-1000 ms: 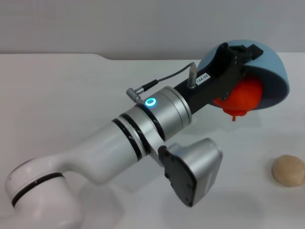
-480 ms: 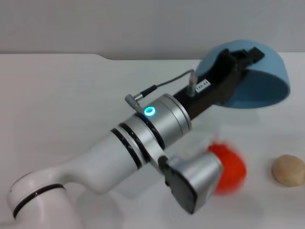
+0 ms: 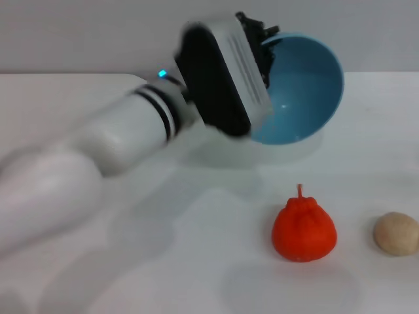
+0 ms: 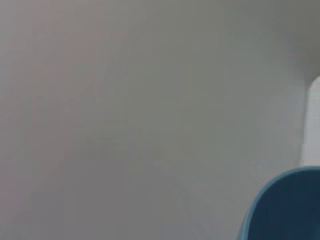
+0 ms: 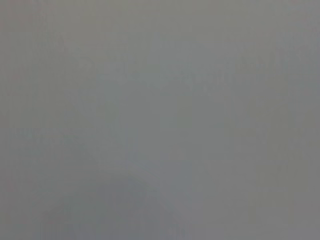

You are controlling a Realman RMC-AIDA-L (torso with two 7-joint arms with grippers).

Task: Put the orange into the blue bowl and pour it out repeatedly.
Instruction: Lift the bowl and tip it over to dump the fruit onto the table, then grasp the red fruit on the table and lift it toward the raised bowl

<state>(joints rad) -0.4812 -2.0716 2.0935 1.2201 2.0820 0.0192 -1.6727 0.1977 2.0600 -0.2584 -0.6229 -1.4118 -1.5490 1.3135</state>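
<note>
The orange [image 3: 304,230] rests upright on the white table at the front right, its stem nub pointing up. Behind it the blue bowl [image 3: 302,91] hangs above the table, tipped so its empty inside faces the head camera. My left gripper [image 3: 260,34] is shut on the bowl's rim at its upper left, with the wrist camera housing in front of the fingers. A curved piece of the bowl's rim [image 4: 280,205] shows in the left wrist view. My right gripper is out of view; its wrist view shows only plain grey.
A beige-tan ball [image 3: 395,233] lies on the table [image 3: 131,261] to the right of the orange, close to the picture's edge. My left arm [image 3: 98,150] stretches across the left half of the table.
The orange fell out of the tipped bowl, rolled forward and came to rest on the table. My left wrist has turned, bringing the bowl's opening round toward the camera.
</note>
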